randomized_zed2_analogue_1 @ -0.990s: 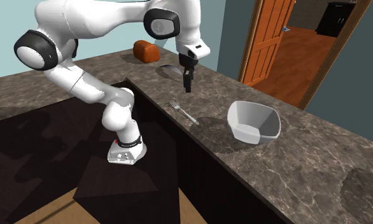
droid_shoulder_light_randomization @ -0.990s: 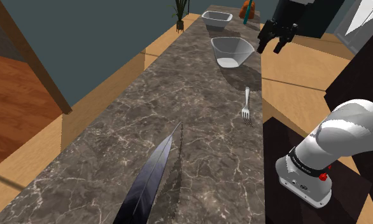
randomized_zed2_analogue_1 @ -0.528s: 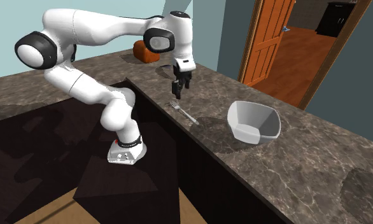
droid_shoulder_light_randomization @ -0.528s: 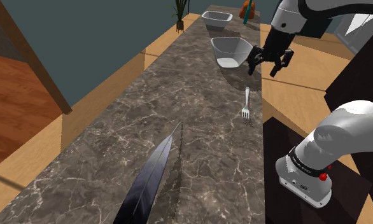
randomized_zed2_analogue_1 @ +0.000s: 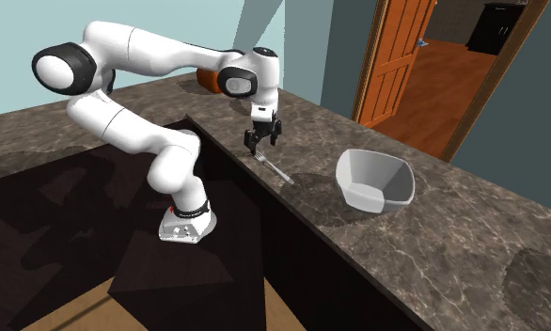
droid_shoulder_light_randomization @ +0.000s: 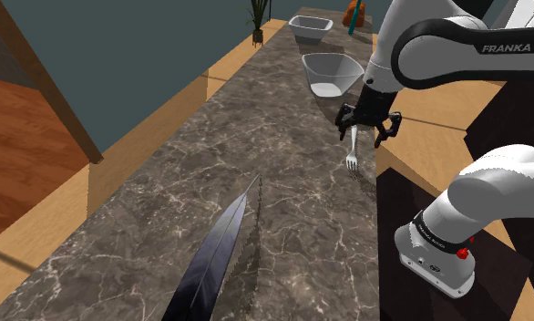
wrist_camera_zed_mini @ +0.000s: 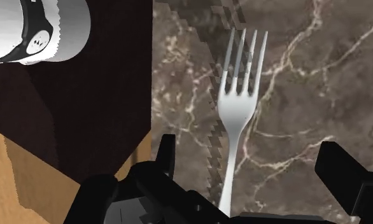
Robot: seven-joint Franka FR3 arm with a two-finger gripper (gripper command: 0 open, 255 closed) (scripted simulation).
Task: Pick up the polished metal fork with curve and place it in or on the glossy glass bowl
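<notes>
**Where the claw hangs open over the fork: counter inventory**

Surface: dark veined stone counter (droid_shoulder_light_randomization: pixel 256 164), long and narrow. A dark stand (wrist_camera_zed_mini: pixel 83 95) adjoins its edge close beside the claw (droid_shoulder_light_randomization: pixel 364 134), and the arm's white base (wrist_camera_zed_mini: pixel 39 28) sits on that stand.

Other holdings:
- Glass bowl (droid_shoulder_light_randomization: pixel 332 74): pale and angular, upright on the counter. It sits beyond the claw, near it but apart, on the side away from the fork's tines.
- White bowl (droid_shoulder_light_randomization: pixel 309 25): farther off in the same direction, past the glass bowl.
- Potted plant (droid_shoulder_light_randomization: pixel 257 23) and an orange object (droid_shoulder_light_randomization: pixel 351 12): at the far end, well apart from the claw.
- Dark feather-shaped object (droid_shoulder_light_randomization: pixel 215 255): lying flat, well apart from the claw, on the side opposite the bowls.
- Orange door (randomized_zed2_analogue_1: pixel 396 56): beyond the counter, across it from the claw.

Task item: fork (droid_shoulder_light_randomization: pixel 353 157), pale metal, flat on the counter near the edge by the stand, directly beneath the claw. In the wrist view its handle runs into the gap between the two fingers (wrist_camera_zed_mini: pixel 167 151), nearer to one of them than to the other. The tines point out past the fingertips, away from the glass bowl. The handle lies exposed in that gap.

Claw: fingers spread wide, straddling the handle and holding nothing. Neither finger touches the fork in the wrist view. Whether the tips reach the stone cannot be told.
</notes>
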